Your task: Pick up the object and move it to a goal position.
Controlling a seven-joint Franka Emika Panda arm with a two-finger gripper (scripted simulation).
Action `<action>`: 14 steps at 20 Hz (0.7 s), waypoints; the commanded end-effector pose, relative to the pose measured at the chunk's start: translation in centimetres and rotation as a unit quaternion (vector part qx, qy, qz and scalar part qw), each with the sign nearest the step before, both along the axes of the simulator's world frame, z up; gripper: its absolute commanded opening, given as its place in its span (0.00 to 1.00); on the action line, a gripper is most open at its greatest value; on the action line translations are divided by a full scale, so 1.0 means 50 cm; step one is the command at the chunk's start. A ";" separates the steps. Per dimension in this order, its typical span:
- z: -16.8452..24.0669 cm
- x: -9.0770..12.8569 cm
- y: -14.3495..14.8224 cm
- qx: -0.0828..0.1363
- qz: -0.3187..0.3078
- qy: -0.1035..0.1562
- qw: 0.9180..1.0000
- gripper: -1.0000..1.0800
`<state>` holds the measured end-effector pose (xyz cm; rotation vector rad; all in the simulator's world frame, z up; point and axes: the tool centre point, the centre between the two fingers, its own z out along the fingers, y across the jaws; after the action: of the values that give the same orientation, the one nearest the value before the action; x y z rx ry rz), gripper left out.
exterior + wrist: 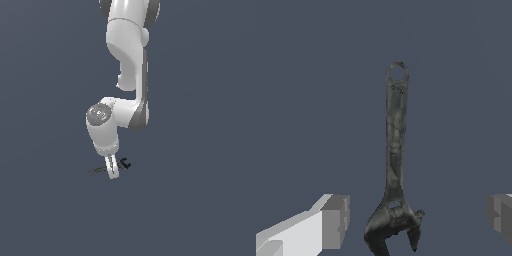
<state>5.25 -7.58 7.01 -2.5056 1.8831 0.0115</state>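
Observation:
The object, a thin dark grey wrench (394, 150), lies flat on the grey floor, its forked head between my two fingers and its ring-ended handle pointing away. In the exterior view the wrench (124, 163) shows as a small dark shape low under the white arm, partly hidden by a finger. My gripper (114, 171) is down at the floor around it, and in the wrist view the gripper (418, 220) is open, with wide gaps between each pad (336, 221) and the wrench head. Nothing is held.
A plain dark grey floor (200, 200) surrounds the wrench on all sides. The white arm (127, 75) rises above the gripper toward the top of the exterior view.

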 end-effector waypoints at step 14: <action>-0.025 0.007 -0.022 -0.005 -0.071 0.000 0.997 0.96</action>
<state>5.60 -8.67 5.77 -2.3707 2.0615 0.0009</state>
